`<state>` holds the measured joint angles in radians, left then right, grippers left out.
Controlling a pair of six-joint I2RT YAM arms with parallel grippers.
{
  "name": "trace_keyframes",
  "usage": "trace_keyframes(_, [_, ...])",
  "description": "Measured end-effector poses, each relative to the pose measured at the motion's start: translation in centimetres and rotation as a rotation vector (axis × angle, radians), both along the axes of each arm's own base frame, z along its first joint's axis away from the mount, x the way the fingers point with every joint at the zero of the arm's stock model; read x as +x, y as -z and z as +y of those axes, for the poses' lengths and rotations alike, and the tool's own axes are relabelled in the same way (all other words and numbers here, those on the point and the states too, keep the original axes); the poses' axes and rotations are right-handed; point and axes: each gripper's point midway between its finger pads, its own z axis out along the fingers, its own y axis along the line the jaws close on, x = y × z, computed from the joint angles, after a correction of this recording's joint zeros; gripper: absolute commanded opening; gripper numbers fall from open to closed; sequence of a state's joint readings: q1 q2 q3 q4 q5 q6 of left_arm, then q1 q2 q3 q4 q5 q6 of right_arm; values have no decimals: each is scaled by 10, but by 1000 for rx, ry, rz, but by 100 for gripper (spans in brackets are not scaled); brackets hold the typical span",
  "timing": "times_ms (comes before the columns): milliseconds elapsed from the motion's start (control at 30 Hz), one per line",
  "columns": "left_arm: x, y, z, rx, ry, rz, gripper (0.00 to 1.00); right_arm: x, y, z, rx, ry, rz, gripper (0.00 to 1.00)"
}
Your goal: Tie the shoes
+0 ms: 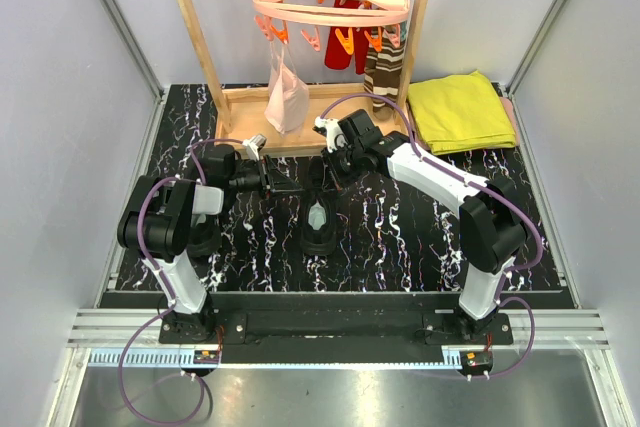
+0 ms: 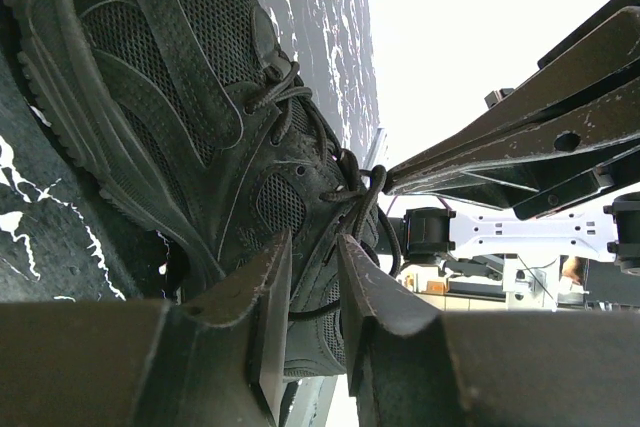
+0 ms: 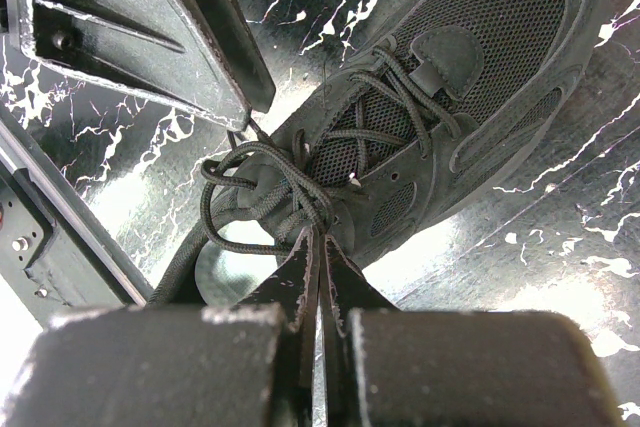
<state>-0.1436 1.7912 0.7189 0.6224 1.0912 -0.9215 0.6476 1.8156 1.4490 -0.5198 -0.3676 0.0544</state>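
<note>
One black shoe point(image 1: 318, 224) with a pale insole lies mid-table on the black marbled table point(image 1: 420, 237). My right gripper point(image 1: 333, 165) hangs over its far end. In the right wrist view this gripper point(image 3: 320, 235) is shut, its tips pinching the black laces point(image 3: 262, 187) where the loops gather above the shoe point(image 3: 480, 57). My left gripper point(image 1: 275, 182) comes in from the left. In the left wrist view it point(image 2: 313, 242) stands slightly open against the shoe's side point(image 2: 180, 97), with a lace strand point(image 2: 312, 311) crossing the gap untouched. The other black shoe is partly hidden under my left arm.
A wooden rack point(image 1: 300, 97) stands at the back. A pink peg hanger point(image 1: 330, 2) on it carries a white cloth point(image 1: 287, 97), a red garment point(image 1: 345, 42) and striped brown socks point(image 1: 385, 67). A folded yellow towel point(image 1: 460, 112) lies at back right.
</note>
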Motion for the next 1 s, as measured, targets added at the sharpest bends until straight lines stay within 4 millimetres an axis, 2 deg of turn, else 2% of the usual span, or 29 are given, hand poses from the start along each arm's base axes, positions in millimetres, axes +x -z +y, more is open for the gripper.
trace_keyframes(100, [0, 0, 0, -2, 1, 2, 26, 0, 0, 0, 0, 0, 0, 0])
trace_keyframes(367, [2, -5, -1, -16, -6, -1, 14, 0, 1, 0, -2, 0, 3, 0])
trace_keyframes(500, [4, -7, -1, -25, -9, -2, 0, 0, 1, 0, -1, -1, 3, 0])
trace_keyframes(667, [4, -9, -2, -33, -9, -6, 0, -1, -1, 3, 11, -10, 6, 2])
trace_keyframes(700, [4, -9, -1, -33, -9, -6, 0, 0, -2, 3, 13, -11, 5, 6])
trace_keyframes(733, [4, -9, -1, -32, -10, -4, 0, 0, -4, 4, 16, -12, 2, 23])
trace_keyframes(800, [4, -8, 0, -25, -14, -5, 0, 2, -7, 5, 21, -13, -4, 33])
trace_keyframes(833, [5, -8, 2, -18, -19, -6, 0, 3, -9, 6, 24, -14, -9, 42])
trace_keyframes(1000, [5, -17, 16, 40, -49, -59, 0, 4, -19, 11, 47, -59, -41, 64])
